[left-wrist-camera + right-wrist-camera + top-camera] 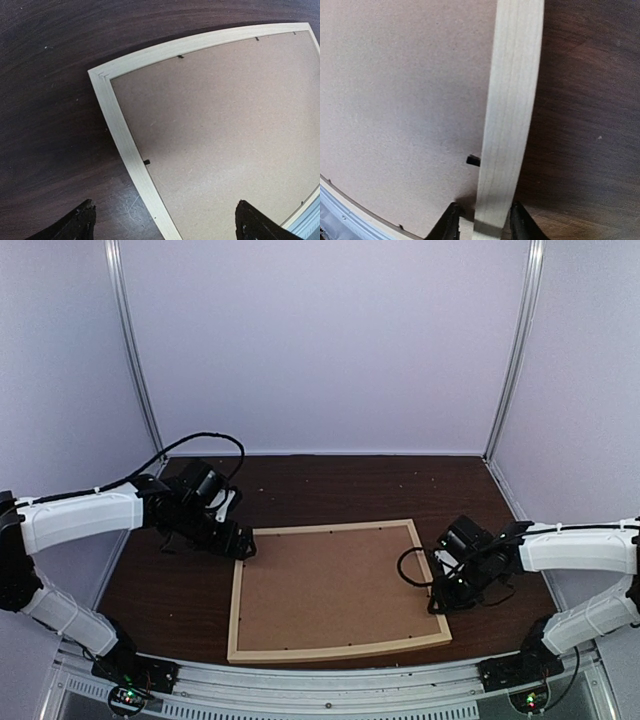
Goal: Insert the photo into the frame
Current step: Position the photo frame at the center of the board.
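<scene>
The frame (330,529) of pale wood strips lies face down on the dark table, with the brown backing board (335,585) set inside it. The photo is hidden. My right gripper (438,602) is closing on the frame's right strip (510,115), one finger on each side of the wood. My left gripper (243,549) is open and empty just above the frame's far left corner (102,76); its fingertips (75,225) straddle the left strip (132,150). Small black tabs (146,162) hold the board along the frame's inner edge; one tab (473,160) shows in the right wrist view.
The dark wooden table (350,485) is walled by pale panels at the back and sides. A metal rail (330,685) runs along the near edge by the arm bases.
</scene>
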You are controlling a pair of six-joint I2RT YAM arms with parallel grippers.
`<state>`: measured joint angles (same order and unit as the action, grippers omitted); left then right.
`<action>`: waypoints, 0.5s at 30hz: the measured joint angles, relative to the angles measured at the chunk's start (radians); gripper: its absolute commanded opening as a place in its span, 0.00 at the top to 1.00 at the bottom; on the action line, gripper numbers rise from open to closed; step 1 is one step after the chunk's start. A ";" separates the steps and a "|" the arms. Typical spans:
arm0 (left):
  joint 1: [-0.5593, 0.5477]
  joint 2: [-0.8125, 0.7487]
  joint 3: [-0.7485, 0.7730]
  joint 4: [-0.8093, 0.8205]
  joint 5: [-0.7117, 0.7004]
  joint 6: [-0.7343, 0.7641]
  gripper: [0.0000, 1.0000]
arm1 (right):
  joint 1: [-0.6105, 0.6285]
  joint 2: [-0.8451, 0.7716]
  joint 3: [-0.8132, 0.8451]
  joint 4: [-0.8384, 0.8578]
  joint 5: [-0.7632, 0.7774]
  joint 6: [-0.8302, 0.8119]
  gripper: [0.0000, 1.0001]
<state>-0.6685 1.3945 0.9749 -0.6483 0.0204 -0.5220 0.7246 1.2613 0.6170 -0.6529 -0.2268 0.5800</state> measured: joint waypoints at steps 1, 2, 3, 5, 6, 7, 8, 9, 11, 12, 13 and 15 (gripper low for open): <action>0.000 -0.003 0.000 0.007 0.008 0.001 0.04 | -0.007 0.000 -0.003 0.009 -0.016 0.002 0.74; -0.001 -0.007 -0.002 0.019 0.021 0.003 0.04 | -0.011 0.001 -0.004 0.013 -0.025 0.001 0.77; -0.002 -0.011 -0.004 0.032 0.034 0.007 0.05 | -0.017 0.001 -0.004 0.013 -0.029 0.000 0.80; -0.010 -0.013 -0.006 0.055 0.058 0.019 0.06 | -0.036 0.002 -0.005 0.011 -0.040 0.008 0.84; -0.019 -0.013 -0.006 0.065 0.069 0.027 0.06 | -0.042 0.004 -0.005 0.011 -0.044 0.007 0.85; -0.033 -0.013 -0.006 0.076 0.077 0.037 0.07 | -0.047 0.008 -0.004 0.013 -0.049 0.007 0.87; -0.050 -0.013 -0.006 0.087 0.085 0.050 0.07 | -0.050 0.013 -0.003 0.016 -0.055 0.005 0.89; -0.070 -0.012 -0.006 0.097 0.092 0.063 0.07 | -0.055 0.021 0.001 0.020 -0.061 0.003 0.90; -0.129 -0.001 -0.006 0.123 0.103 0.099 0.09 | -0.066 0.046 0.018 0.024 -0.072 0.001 0.93; -0.149 0.008 -0.006 0.133 0.107 0.112 0.09 | -0.067 0.049 0.021 0.026 -0.073 0.000 0.94; -0.180 0.024 -0.003 0.143 0.109 0.132 0.10 | -0.071 0.064 0.029 0.031 -0.076 0.000 0.95; -0.236 0.064 0.004 0.162 0.113 0.178 0.11 | -0.077 0.102 0.057 0.037 -0.084 -0.003 0.97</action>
<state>-0.9043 1.4582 0.9787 -0.4862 0.1333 -0.3443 0.6472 1.3632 0.6739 -0.6155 -0.3107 0.5774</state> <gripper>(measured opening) 0.905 0.188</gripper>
